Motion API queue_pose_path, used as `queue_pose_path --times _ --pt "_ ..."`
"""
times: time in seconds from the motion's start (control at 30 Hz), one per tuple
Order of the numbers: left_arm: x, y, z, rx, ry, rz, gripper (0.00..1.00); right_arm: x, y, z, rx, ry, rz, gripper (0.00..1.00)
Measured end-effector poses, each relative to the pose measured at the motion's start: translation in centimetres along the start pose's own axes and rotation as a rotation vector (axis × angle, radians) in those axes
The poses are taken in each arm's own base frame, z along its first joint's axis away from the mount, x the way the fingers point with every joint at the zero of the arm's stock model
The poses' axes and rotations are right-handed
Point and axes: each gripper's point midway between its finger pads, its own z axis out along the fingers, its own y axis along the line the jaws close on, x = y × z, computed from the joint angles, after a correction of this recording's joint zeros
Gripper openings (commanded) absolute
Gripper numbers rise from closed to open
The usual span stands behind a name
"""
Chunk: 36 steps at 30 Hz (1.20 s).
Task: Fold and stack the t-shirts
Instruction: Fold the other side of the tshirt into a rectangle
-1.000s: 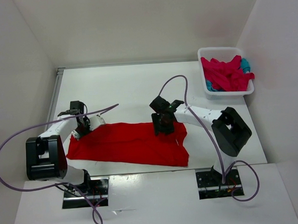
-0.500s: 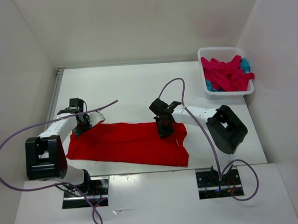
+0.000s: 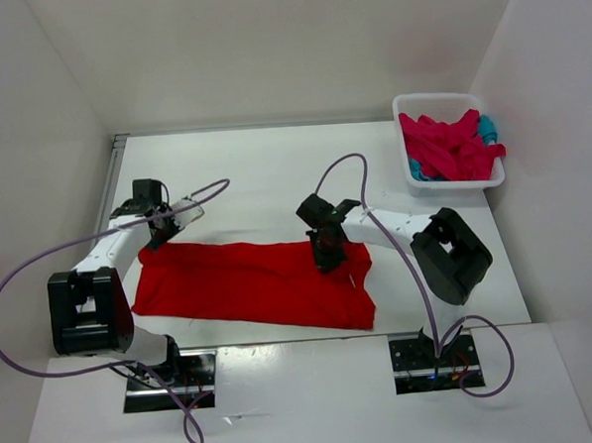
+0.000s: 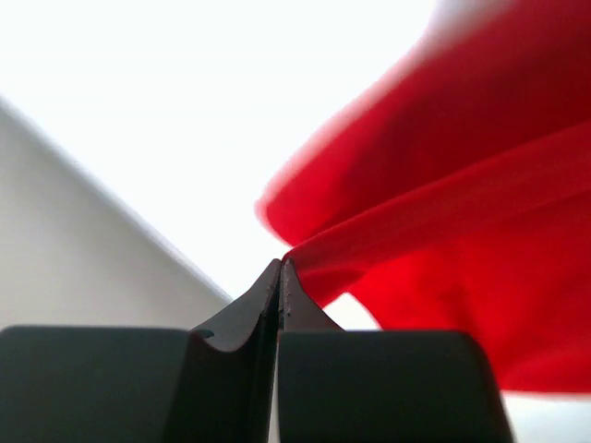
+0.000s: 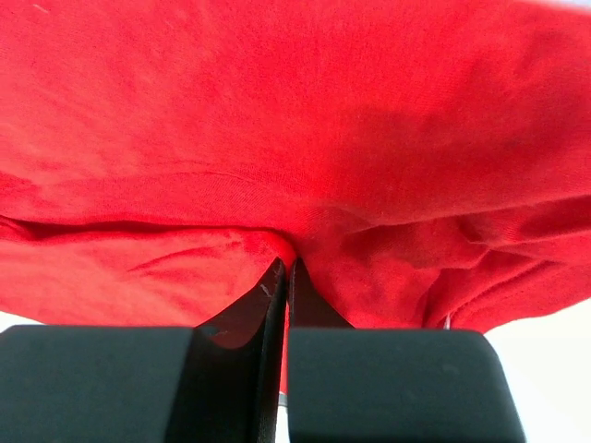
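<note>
The right end effector has just closed. One second ago its jaws stood apart over the red t-shirt, and now they pinch a fold at its far edge. The left end effector stays clenched on the far left corner and has lifted it a little. The shirt lies spread on the counter, between both end effectors and nearer than them. With the far left corner and the pinched cloth held, I think the fold can begin. The other t-shirts wait in the basket, far to the right.

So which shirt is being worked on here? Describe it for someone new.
On the white table, nearest the arm bases, lies the red shirt. It alone is spread out, pinched by the left gripper and right gripper; the others sit crumpled in the basket.
</note>
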Motion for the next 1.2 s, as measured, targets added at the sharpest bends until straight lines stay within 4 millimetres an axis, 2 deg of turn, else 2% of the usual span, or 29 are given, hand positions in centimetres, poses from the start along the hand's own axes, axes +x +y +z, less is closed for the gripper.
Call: queue_pose_path --times 0.1,0.27,0.33,0.4,0.47,0.53,0.67,0.77,0.9,0.97,1.07,1.2 --pt "-2.0 3.2 -0.8 -0.099 -0.049 -0.041 0.0 -1.8 0.0 -1.3 0.001 -0.043 0.01 0.0" --pt "-6.1 8.9 -1.5 -0.278 -0.142 -0.127 0.0 -9.5 -0.8 -6.6 -0.047 -0.243 0.079 0.0" --pt "-7.4 9.8 -1.5 -0.314 -0.167 -0.14 0.01 -11.7 -1.2 -8.6 -0.067 -0.311 0.095 0.0" --pt "-8.3 9.8 -1.5 -0.332 -0.177 -0.127 0.01 -12.2 -0.9 -9.7 -0.09 -0.335 0.087 0.0" --pt "-8.6 9.3 -1.3 -0.347 -0.18 -0.102 0.01 -11.5 -0.3 -9.6 -0.113 -0.316 0.072 0.0" --pt "-7.9 8.0 -0.7 -0.341 -0.16 -0.051 0.01 -10.1 0.3 -8.8 -0.134 -0.273 0.053 0.0" --pt "-4.1 5.1 0.4 -0.292 -0.065 0.029 0.01 -7.4 1.2 -7.9 -0.163 -0.192 0.021 0.0" --pt "-2.1 4.7 -0.2 -0.287 -0.018 0.075 0.01 -6.3 2.0 -8.8 -0.202 -0.175 0.0 0.0" --pt "-0.9 4.5 -1.4 -0.307 0.013 0.131 0.01 -5.2 2.7 -11.2 -0.263 -0.182 -0.017 0.0" --pt "-0.1 3.9 -1.4 -0.294 0.036 0.156 0.01 -4.5 2.9 -12.0 -0.291 -0.182 -0.023 0.0" --pt "1.3 2.5 -0.7 -0.251 0.081 0.185 0.04 -2.9 2.9 -11.8 -0.318 -0.137 -0.031 0.0" --pt "2.5 1.1 0.1 -0.201 0.12 0.2 0.07 0.1 3.9 -10.3 -0.343 -0.032 -0.067 0.0"
